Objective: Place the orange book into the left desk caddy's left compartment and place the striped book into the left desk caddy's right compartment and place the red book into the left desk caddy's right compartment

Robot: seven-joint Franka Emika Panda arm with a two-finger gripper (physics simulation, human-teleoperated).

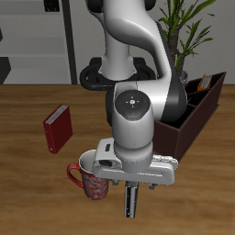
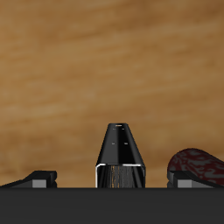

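Observation:
The striped book stands on end near the table's front edge, thin and dark. My gripper is low over it and open. In the wrist view the striped book rises between my fingers, which stay well apart from it on both sides of the gripper. The red book stands upright farther back on the table. The left desk caddy sits behind my arm, and an orange book shows in its taller left compartment. Its lower right compartment is partly hidden by the arm.
A red patterned mug stands close beside the gripper and the striped book; the wrist view shows this mug too. A potted plant stands behind the caddy.

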